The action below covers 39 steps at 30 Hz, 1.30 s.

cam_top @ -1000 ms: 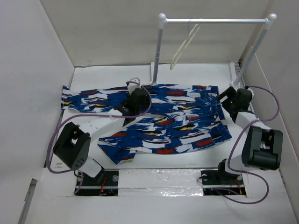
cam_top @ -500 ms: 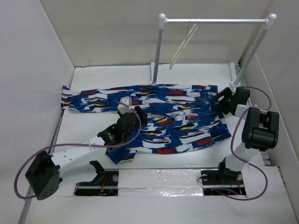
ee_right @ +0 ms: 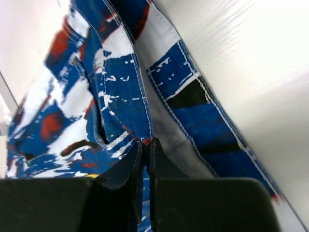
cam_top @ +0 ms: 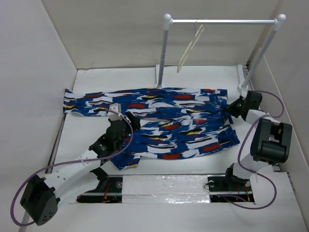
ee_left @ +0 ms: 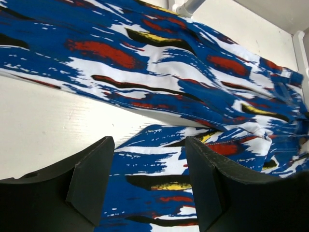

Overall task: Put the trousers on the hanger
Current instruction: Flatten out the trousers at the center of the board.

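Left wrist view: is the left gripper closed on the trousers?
No, the left gripper stands open above the trousers, its two fingers apart with nothing pinched between them.

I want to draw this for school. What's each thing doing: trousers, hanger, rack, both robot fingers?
trousers: lying spread out on the table.
rack: standing upright.
hanger: hanging bare from the rack's bar.
left fingers: open, holding nothing.
right fingers: shut on the trousers' edge.
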Available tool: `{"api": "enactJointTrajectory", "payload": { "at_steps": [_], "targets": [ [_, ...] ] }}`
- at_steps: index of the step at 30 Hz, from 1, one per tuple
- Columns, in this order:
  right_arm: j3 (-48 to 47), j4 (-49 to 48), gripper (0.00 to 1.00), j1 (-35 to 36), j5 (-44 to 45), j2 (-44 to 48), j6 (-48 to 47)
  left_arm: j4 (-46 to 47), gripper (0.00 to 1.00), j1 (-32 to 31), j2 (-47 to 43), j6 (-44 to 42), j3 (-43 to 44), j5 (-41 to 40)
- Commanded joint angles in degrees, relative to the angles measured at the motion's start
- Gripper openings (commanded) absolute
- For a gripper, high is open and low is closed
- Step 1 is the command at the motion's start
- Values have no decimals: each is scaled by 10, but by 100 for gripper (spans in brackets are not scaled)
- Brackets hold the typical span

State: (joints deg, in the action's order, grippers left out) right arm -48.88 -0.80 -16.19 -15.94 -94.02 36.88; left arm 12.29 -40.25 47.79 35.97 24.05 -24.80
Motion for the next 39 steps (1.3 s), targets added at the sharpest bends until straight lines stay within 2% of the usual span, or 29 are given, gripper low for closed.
{"api": "enactJointTrajectory", "payload": {
  "at_steps": [1,6,7,9,10,12,13,15,16,18,19,20,21,22,23,25,26,27,30,31,33,34,35,39],
  "targets": [
    [4,6,0,-36,57,84,7,20,58,7,-7,-15,-8,14],
    [-1,51,0,-72,123,161,15,28,59,7,11,-16,-8,24],
    [-4,58,9,-72,130,167,13,27,60,7,13,-16,-5,25],
    [-16,69,21,-72,134,161,7,26,62,7,22,-15,-2,23],
    [-19,72,43,-72,134,158,5,19,63,7,25,-13,4,22],
    [-24,81,64,-72,132,154,4,7,64,7,30,-11,9,15],
    [-22,78,78,-56,134,161,4,-12,64,7,30,-6,13,9],
    [-16,73,93,-34,155,202,4,-33,64,7,24,9,14,-12],
    [-10,69,94,1,157,221,3,-59,64,7,20,16,15,-17],
    [6,53,89,56,180,289,-9,-80,63,7,2,49,13,-31],
    [16,44,80,89,182,311,-15,-95,63,7,-6,60,13,-30],
    [40,36,70,165,184,333,-25,-103,62,7,-26,72,16,-25],
    [59,25,58,209,184,370,-30,-107,61,7,-37,81,20,-19],
    [77,14,27,255,188,387,-30,-114,61,7,-49,82,36,-14],
    [116,-11,12,356,201,400,-25,-120,60,7,-73,82,48,-6],
    [140,-38,0,464,219,410,-19,-143,58,7,-100,72,91,-4],
    [143,-40,0,519,255,404,-11,-151,58,7,-127,67,107,-3],
    [141,-47,0,625,269,391,-11,-160,55,7,-141,61,122,-5],
    [80,-50,0,768,317,294,-17,-188,45,7,-193,35,177,-10],
    [57,-43,6,846,325,262,-22,-206,44,7,-204,32,199,-15],
    [4,-25,20,907,358,163,-27,-221,44,7,-233,20,216,-27],
    [-42,-21,36,951,364,130,-34,-234,44,7,-241,15,227,-31],
    [-66,-15,42,967,383,67,-38,-244,44,7,-254,10,231,-45],
    [-158,6,45,995,396,-52,-34,-282,45,7,-269,9,239,-61]
  ]
}}
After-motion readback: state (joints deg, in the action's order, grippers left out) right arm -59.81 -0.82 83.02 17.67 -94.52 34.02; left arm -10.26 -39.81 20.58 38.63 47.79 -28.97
